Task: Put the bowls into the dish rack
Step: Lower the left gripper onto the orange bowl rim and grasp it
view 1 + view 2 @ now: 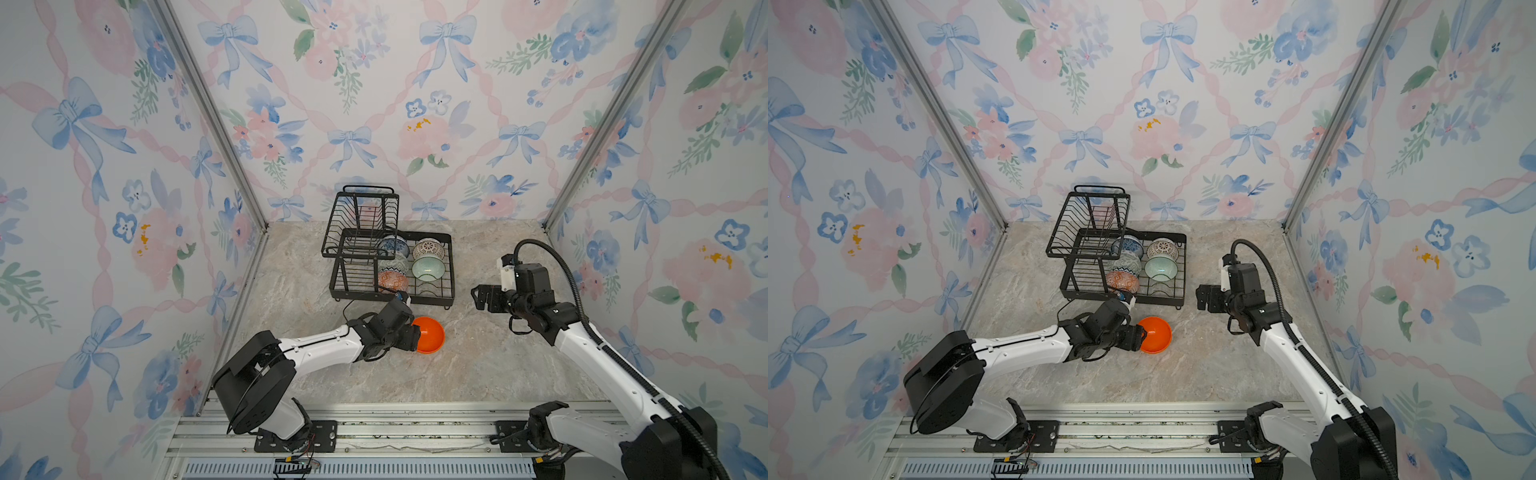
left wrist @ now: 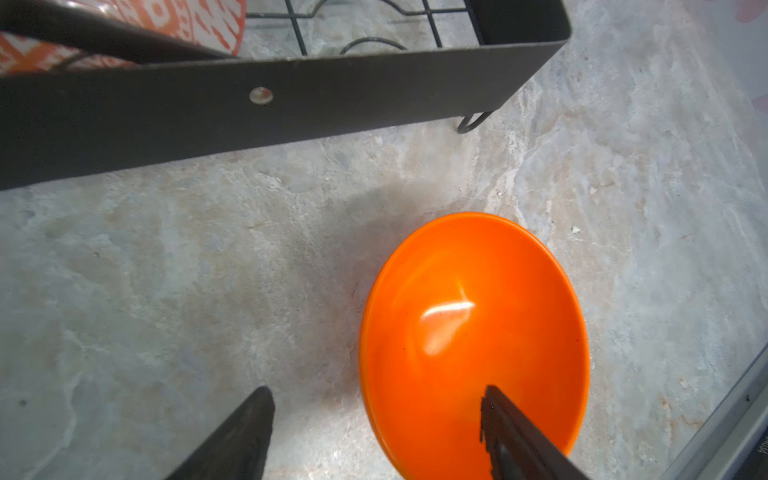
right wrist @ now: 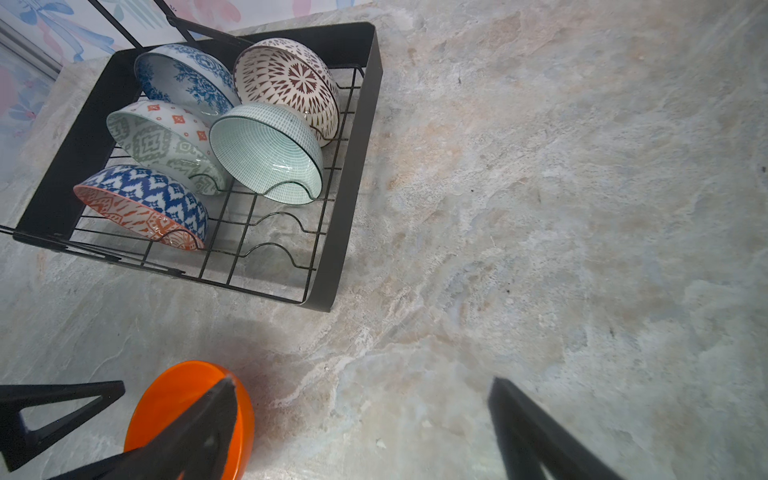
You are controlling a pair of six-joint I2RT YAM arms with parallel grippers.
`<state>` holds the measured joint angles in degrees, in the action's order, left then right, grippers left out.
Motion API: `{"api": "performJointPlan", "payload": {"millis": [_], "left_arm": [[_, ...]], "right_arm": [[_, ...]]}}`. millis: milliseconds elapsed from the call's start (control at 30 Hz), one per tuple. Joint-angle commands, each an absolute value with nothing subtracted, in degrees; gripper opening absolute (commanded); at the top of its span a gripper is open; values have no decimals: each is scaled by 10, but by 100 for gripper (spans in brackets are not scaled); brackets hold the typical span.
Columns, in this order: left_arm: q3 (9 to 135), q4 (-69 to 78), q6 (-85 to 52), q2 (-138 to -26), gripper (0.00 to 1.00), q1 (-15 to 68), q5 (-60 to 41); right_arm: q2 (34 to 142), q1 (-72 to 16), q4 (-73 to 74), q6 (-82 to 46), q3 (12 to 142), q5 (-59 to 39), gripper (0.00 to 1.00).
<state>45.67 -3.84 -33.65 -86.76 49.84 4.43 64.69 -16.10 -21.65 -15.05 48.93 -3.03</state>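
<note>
Jaws are apart on both sides: left gripper (image 2: 378, 390) spread, right gripper (image 3: 362, 379) wide with nothing between its fingers (image 3: 519, 415). Marble table (image 3: 582, 208) runs under both. Dish rack (image 3: 352, 178) sits just past the left jaws, farther ahead of the right ones, with five patterned bowls (image 3: 266, 149) on edge in its lower tray (image 2: 291, 108). Last one, the plain orange bowl (image 2: 473, 324), is on the table with its rim between the left jaws, one finger inside, one outside, and I see no squeeze.
</note>
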Motion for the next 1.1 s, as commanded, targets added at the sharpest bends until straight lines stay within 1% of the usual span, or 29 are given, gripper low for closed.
{"api": "performJointPlan", "payload": {"millis": [0, 233, 433, 533, 600, 733, 867, 1067], "left_arm": [[475, -29, -332, -881, 74, 494, 36], [483, -18, -324, -897, 62, 486, 21], [481, -10, -322, -899, 49, 483, 13], [487, -9, -319, -907, 44, 482, 7], [494, -10, -317, -913, 42, 482, 3], [504, -11, -314, -922, 34, 481, -1], [502, -11, -314, -924, 30, 481, -3], [491, -11, -315, -928, 29, 481, -9]], "right_arm": [[657, -155, -214, -152, 490, -39, 97], [656, -155, -219, -153, 494, -39, 97], [647, -156, -227, -150, 491, -36, 97], [648, -156, -227, -149, 490, -34, 97], [651, -156, -226, -149, 491, -34, 97], [658, -156, -226, -148, 494, -35, 97], [658, -156, -225, -148, 492, -33, 97], [657, -156, -225, -147, 491, -32, 97]]}}
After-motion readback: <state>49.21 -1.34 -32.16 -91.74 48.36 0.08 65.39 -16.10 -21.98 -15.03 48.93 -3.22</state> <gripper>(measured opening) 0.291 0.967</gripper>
